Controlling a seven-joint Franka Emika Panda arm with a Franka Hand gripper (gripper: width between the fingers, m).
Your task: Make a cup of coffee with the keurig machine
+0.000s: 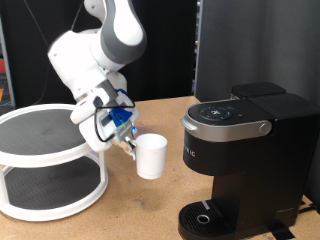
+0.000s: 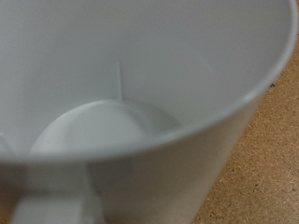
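Observation:
The white cup is in the middle of the exterior view, between a round stand and the keurig machine. My gripper is at the cup's left side, where the handle is, and looks closed on it. The wrist view is filled by the cup, looking into its empty inside, with the handle at the picture's edge; my fingers do not show there. The black keurig machine stands at the exterior view's right with its lid down and its drip tray bare. The cup is to the left of the machine, apart from it.
A white two-tier round stand with dark shelves stands at the exterior view's left, close behind the gripper. A black panel rises behind the machine. The brown table top shows below the cup, and in the wrist view.

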